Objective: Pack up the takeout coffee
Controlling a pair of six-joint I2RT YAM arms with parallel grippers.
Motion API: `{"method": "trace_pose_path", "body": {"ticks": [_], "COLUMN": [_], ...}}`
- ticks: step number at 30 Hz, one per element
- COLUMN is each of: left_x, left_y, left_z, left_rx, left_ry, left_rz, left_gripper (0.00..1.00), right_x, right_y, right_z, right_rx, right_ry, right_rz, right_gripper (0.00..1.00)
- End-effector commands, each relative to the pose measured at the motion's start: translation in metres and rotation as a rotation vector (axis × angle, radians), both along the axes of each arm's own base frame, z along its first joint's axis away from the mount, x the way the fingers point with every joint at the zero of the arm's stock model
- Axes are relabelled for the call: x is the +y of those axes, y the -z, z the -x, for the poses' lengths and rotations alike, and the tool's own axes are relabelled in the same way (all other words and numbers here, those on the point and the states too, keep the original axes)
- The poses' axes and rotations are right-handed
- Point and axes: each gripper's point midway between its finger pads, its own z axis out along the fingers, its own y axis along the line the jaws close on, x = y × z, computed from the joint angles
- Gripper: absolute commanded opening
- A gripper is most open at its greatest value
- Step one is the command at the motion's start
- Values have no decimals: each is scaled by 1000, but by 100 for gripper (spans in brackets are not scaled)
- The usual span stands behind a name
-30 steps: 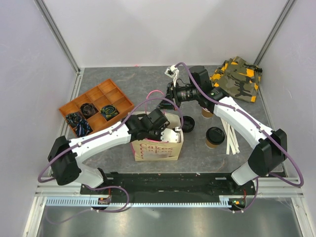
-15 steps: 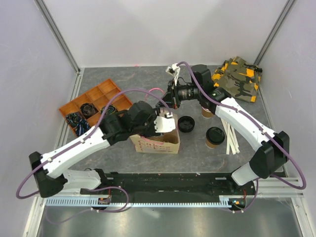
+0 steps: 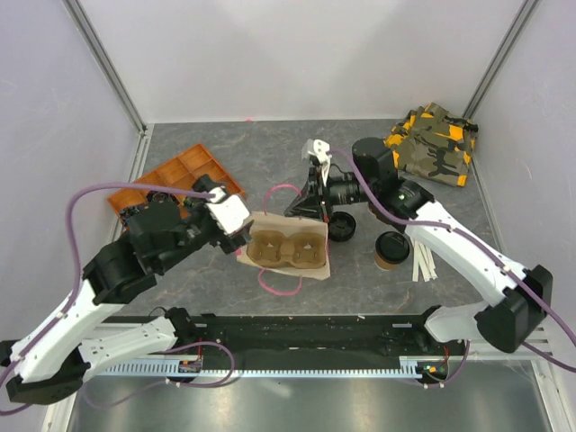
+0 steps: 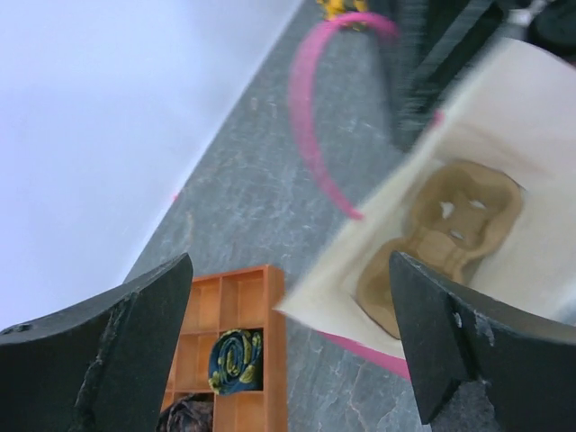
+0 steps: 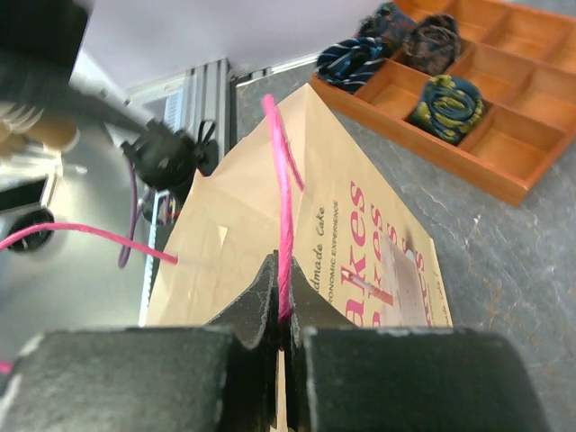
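Left gripper [image 4: 290, 265], status: spread wide, holds nothing, hangs just beside the left edge of the paper bag [image 3: 286, 270]. Right gripper [image 5: 282, 310], status: clamped tight on the bag's pink handle [image 5: 281, 207], on the far side of the bag. Bag mouth open toward the overhead view. Inside: 1 pulp carrier [image 3: 288, 249] with 2 wells, both vacant.

Takeout coffee [image 3: 392, 249]: upright on the table [image 3: 225, 153], lid on, right of the bag and apart from it, just beside the right forearm. Loose black lid [image 3: 341, 226]: between bag and coffee, near the bag's far right corner.

Step in hand, as judged: bag opened and steadied, cup not yet loaded.

Next move, as judged: calls for the free left gripper to cross above the bag, take the cup by its wall below the lid, keep it upright and lower it into 1 well. Use of the right gripper instead means letting go of the handle, with some risk of the bag slumping.

Edges and room:
- Orange tray [image 3: 193, 162] close behind the left gripper.
- White sticks [image 3: 421, 264] just right of the coffee.
- Right arm beside the cup, so room there is tight.
- Camouflage cloth [image 3: 432, 148] well apart at the far right.
- Bare table beyond the bag.
- Bag rim thin; needs clearing on descent.
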Motion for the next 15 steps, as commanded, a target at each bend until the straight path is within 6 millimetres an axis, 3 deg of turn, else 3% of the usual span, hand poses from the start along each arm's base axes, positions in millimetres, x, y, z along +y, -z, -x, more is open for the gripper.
{"method": "trace_pose_path", "body": {"ticks": [1, 3, 8, 15], "left_x": [29, 41, 64, 68], "left_y": [-13, -11, 9, 42], "left_z": [-17, -22, -26, -18], "left_rx": [5, 10, 62, 133], "left_ry": [-180, -243, -335, -331], "left_rz": [116, 142, 164, 144], "left_gripper": [100, 100, 100, 100], "right_x": [-3, -4, -2, 2], "right_y": [-16, -13, -9, -5], "right_z": [35, 53, 70, 90], "right_rx": [-258, -329, -393, -464], "right_ry": [-124, -174, -203, -274], "right_rz": [-48, -50, -39, -47], "right_gripper": [0, 0, 0, 0]}}
